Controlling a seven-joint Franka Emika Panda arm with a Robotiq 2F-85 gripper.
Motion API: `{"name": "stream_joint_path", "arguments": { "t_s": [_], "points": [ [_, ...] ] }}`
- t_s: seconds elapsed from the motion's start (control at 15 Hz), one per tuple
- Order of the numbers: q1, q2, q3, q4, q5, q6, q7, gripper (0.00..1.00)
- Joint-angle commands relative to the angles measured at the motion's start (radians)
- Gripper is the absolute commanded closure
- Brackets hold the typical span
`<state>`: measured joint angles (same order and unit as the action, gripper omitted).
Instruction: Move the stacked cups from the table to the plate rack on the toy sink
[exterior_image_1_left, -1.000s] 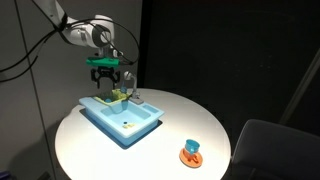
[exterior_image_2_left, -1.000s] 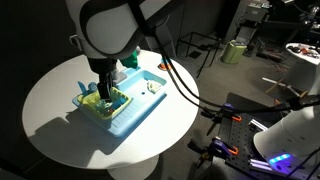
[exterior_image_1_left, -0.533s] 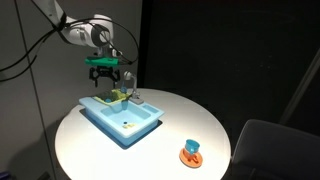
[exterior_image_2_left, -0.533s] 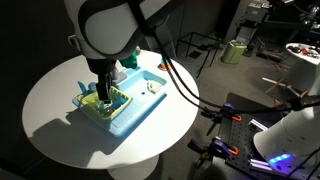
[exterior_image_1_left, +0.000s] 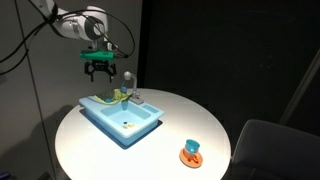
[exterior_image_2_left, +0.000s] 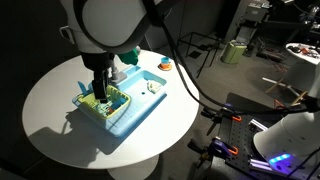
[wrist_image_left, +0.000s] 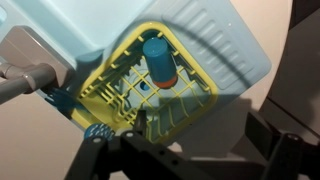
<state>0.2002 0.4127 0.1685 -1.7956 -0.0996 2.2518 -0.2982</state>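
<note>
- The placing step looks done: the stacked cups (wrist_image_left: 158, 62), blue over orange, lie inside the yellow plate rack (wrist_image_left: 188, 102) on the toy sink (exterior_image_1_left: 135, 122).
- The gripper (exterior_image_1_left: 100, 72) hangs above the rack with its jaws spread and nothing between them.
- What is left is probably only the retreat. The arm should lift straight clear without brushing the rack, and the cups should stay put.
- Compared with a second ago, the gripper has risen from just over the rack and drawn slightly aside, while the sink sits unchanged on the table (exterior_image_1_left: 205, 115).

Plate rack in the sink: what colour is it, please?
Yellow plate rack, clearest in the wrist view.
</note>
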Motion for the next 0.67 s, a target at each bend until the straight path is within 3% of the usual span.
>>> {"name": "stream_joint_path", "arguments": {
  "t_s": [0.0, 0.6],
  "points": [
    [-0.003, -0.105, 0.008, -0.104, -0.009, 0.027, 0.037, 0.0],
    [-0.001, -0.361, 0.016, -0.367, 0.008, 0.051, 0.115, 0.0]
  ]
}}
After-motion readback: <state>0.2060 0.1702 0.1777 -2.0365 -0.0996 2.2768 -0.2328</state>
